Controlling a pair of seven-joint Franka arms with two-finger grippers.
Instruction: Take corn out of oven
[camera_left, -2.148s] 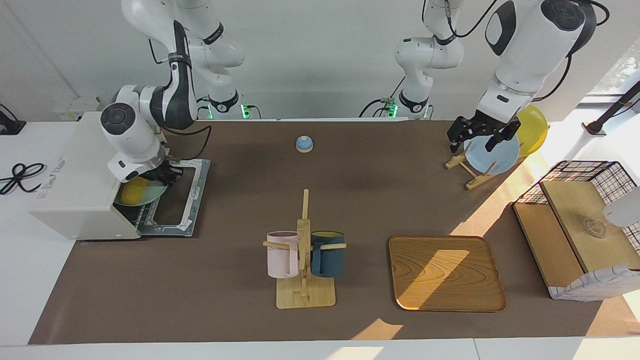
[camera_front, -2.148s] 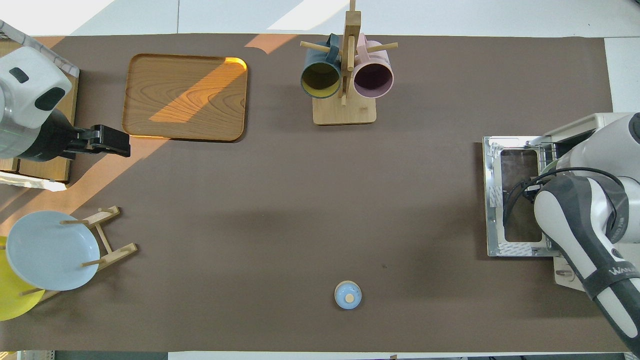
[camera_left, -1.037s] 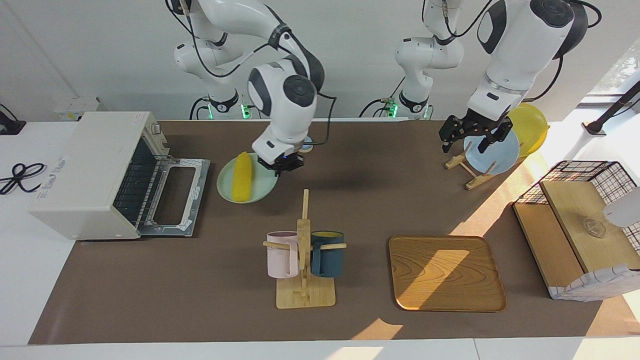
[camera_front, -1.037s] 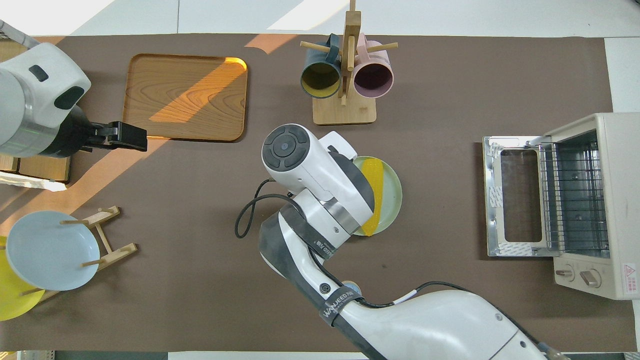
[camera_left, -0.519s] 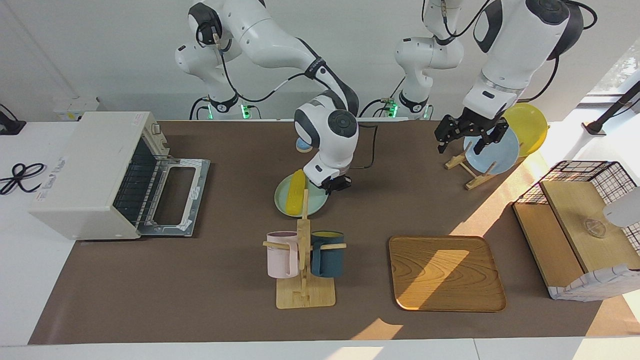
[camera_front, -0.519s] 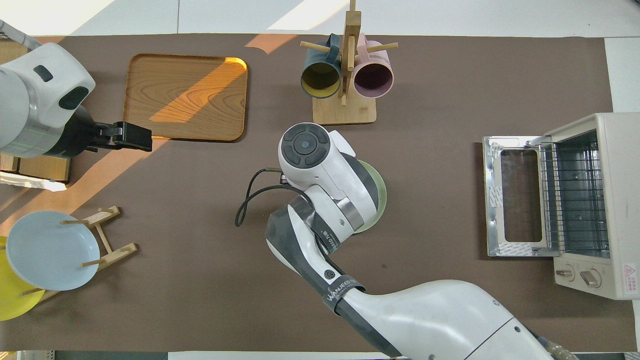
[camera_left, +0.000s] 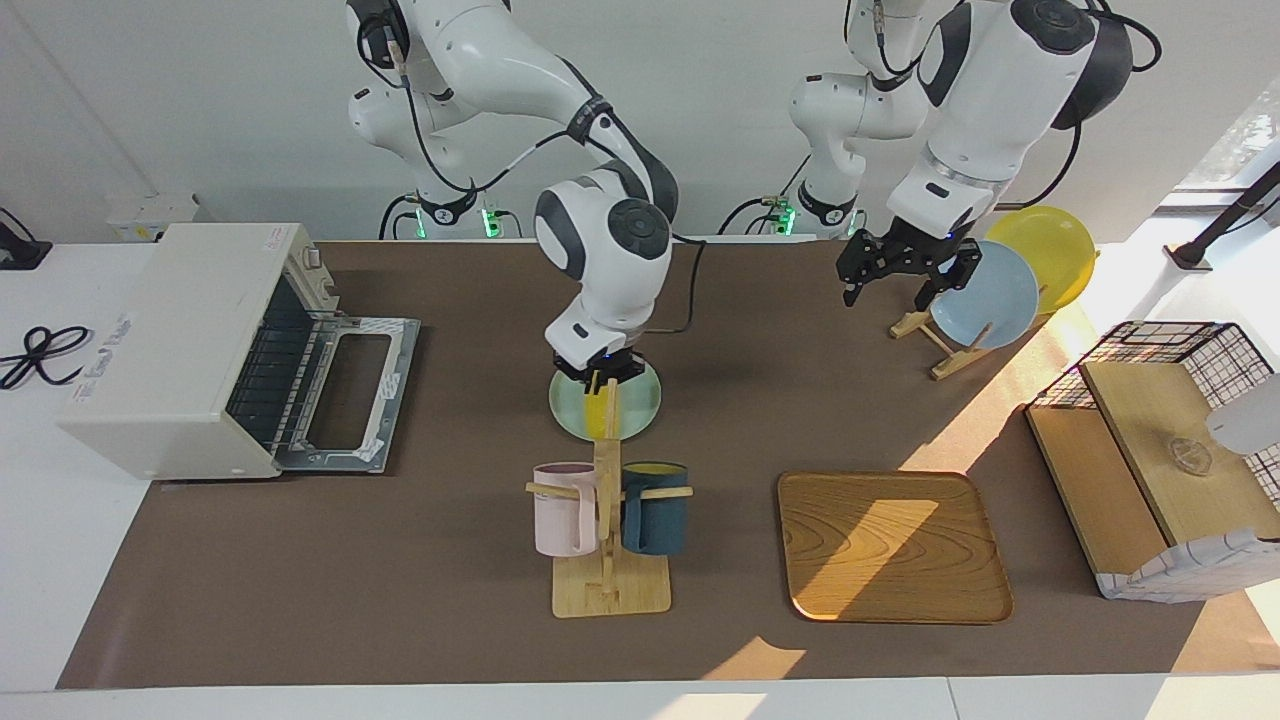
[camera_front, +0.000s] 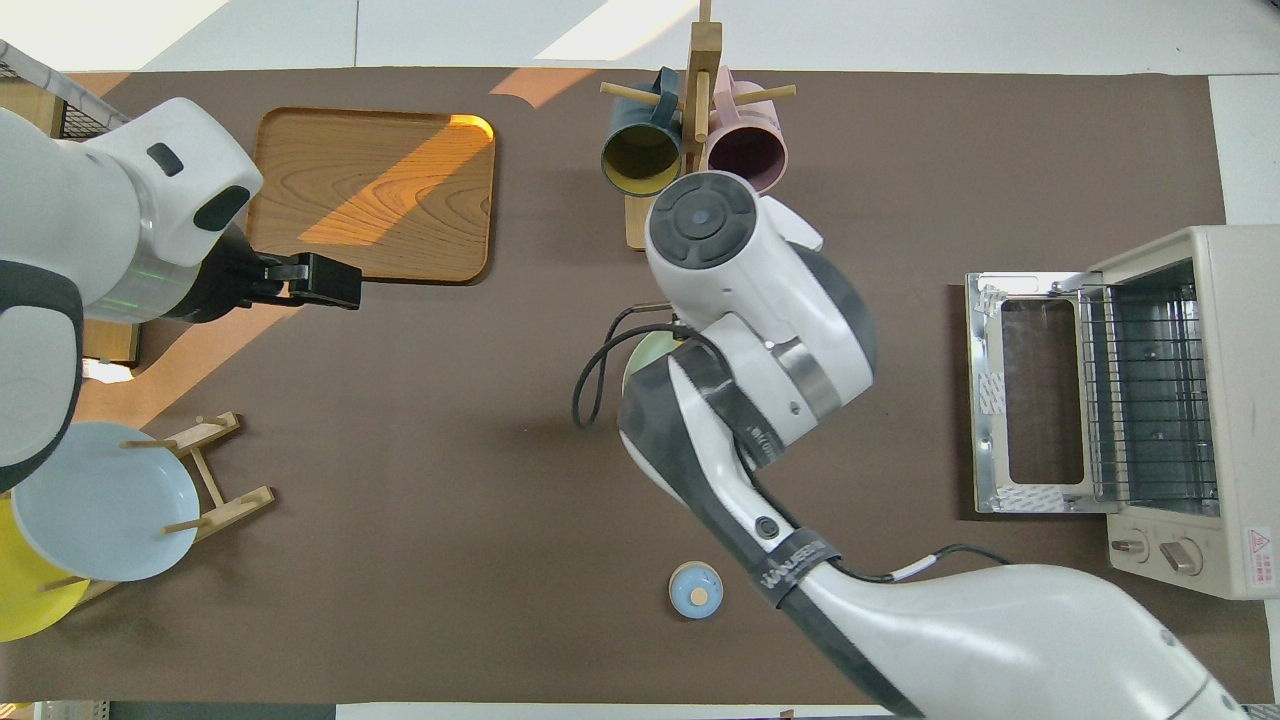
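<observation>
Corn (camera_left: 598, 415) just beside mug rack (camera_left: 606, 470)

We see open desk (camera_left: 440, 560) between the oven (camera_left: 180, 345) and the mug rack (camera_left: 608, 500), where an end effector could pass. The oven's dropped door (camera_left: 350, 390) juts onto the desk. The rack stands just beside the green plate (camera_left: 640, 405), hemming it in.

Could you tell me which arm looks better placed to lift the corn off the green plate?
Probably the right: the right gripper is shut directly over the corn on the green plate. The left gripper hangs open near the plate rack.
</observation>
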